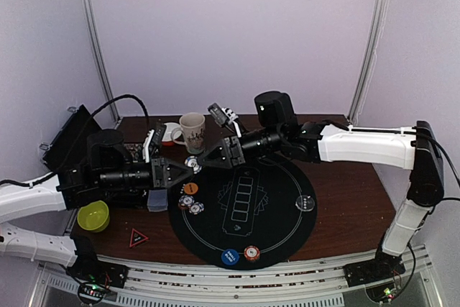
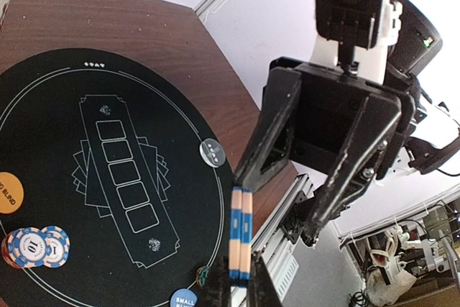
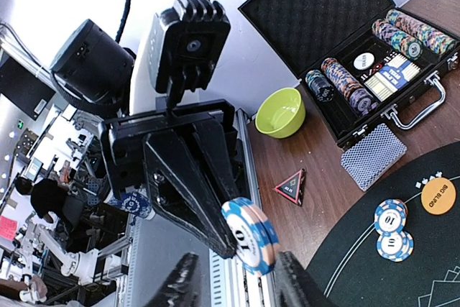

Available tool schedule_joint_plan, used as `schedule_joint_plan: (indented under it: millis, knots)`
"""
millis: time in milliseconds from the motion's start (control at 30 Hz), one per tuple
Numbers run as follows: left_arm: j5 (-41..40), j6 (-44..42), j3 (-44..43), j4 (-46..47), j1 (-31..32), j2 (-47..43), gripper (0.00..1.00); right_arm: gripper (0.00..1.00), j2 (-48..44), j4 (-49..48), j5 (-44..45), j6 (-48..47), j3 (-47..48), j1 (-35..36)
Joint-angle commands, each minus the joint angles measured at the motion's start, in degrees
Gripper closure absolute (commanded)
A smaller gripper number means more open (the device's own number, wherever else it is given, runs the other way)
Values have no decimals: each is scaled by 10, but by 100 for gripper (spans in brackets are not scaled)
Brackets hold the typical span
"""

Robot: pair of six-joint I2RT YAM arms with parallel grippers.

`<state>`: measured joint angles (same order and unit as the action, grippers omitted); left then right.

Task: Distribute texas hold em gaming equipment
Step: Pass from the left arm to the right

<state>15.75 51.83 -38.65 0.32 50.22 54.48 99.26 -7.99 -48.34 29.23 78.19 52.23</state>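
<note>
My left gripper is shut on a two-chip stack of blue-and-white poker chips, held in the air above the mat's far left edge. In the left wrist view the chips stand edge-on between my fingers. My right gripper faces it, open, its fingers either side of the chips without closing on them. On the black mat lie a small chip pile, an orange disc, a clear disc, a blue disc and another chip stack. A grey-blue card deck lies left of the mat.
The open black chip case stands at the far left with chip rows and a card box inside. A green bowl, a red triangular marker and a mug stand on the brown table. Purple walls enclose the back.
</note>
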Motion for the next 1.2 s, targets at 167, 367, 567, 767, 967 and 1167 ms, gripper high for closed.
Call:
schedule_joint_plan:
  millis: [167,367,567,767,967,1167]
  knots:
    - [21,5,17,61,-2,-29,100,72,7,-24,-22,21,-7,3]
    - [37,6,23,72,-2,-22,100,64,15,-12,-11,10,-1,5]
    - [46,1,14,74,-1,-11,100,86,25,-13,-23,10,9,10]
    - [42,5,14,74,-2,-11,100,100,28,-2,-38,5,12,10]
    - [-10,-3,-4,-8,-2,-4,79,100,17,-2,-36,8,1,9]
    - [-115,-33,-35,-98,-2,-16,37,100,24,34,3,1,-2,-2]
